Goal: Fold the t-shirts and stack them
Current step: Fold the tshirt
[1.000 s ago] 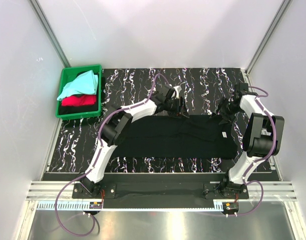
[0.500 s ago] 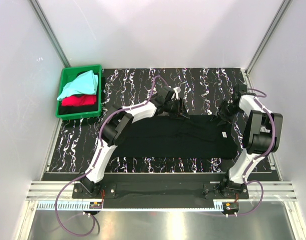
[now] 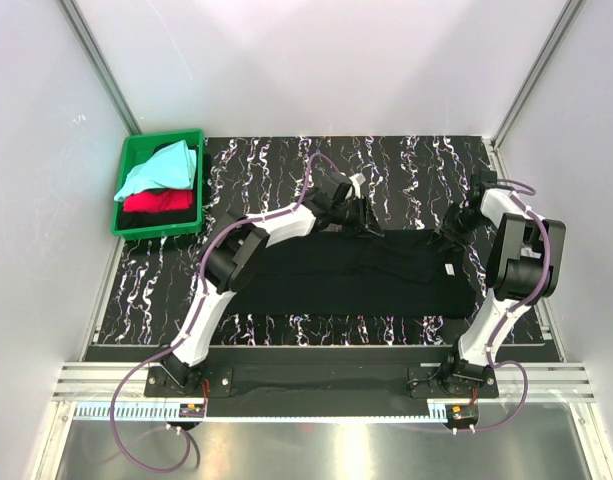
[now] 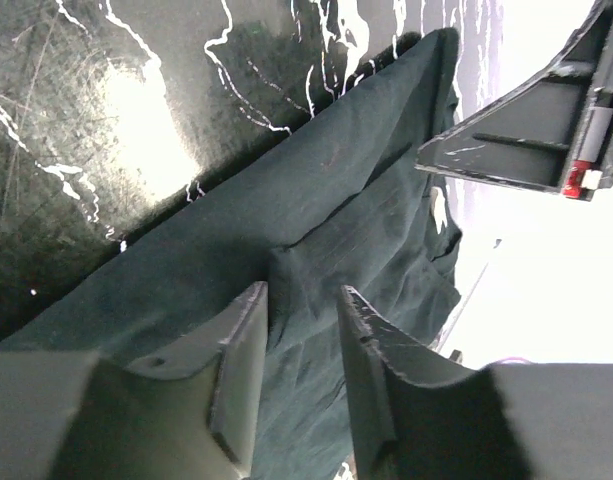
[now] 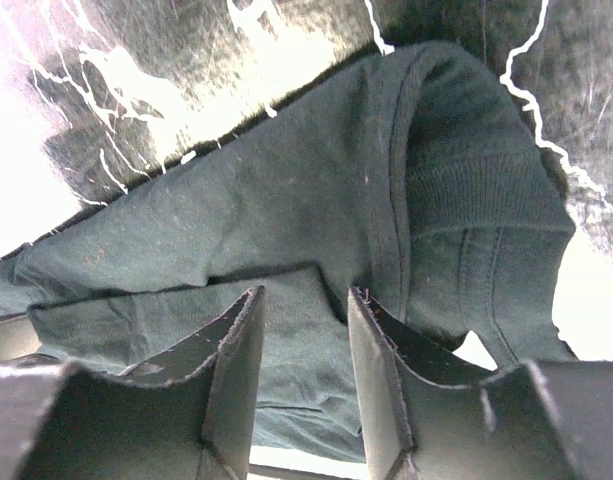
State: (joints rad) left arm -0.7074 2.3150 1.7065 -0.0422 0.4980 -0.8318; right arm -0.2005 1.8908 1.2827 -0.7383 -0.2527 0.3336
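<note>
Spanning table (image 3: 406, 165) middle, black tee (image 3: 356, 270) lay flat. Left gripper (image 3: 358, 222) and right gripper (image 3: 452, 232) sat at its far edge, jaws narrowly parted astride raised folds. Bare tabletop lay beyond. Aqua tee (image 3: 156, 170) and red tee (image 3: 156, 202) sat in crate (image 3: 126, 170), far left.

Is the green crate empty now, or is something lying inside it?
Not empty. The green crate holds a pale aqua t-shirt lying on top of a red t-shirt, as the top view shows.

The left arm (image 3: 266, 225) and right arm (image 3: 521, 255) reach to the far edge of the black t-shirt (image 3: 366, 275). The left gripper (image 4: 301, 300) is mid-edge and the right gripper (image 5: 304, 300) at its right corner, jaws half-closed astride folds.
</note>
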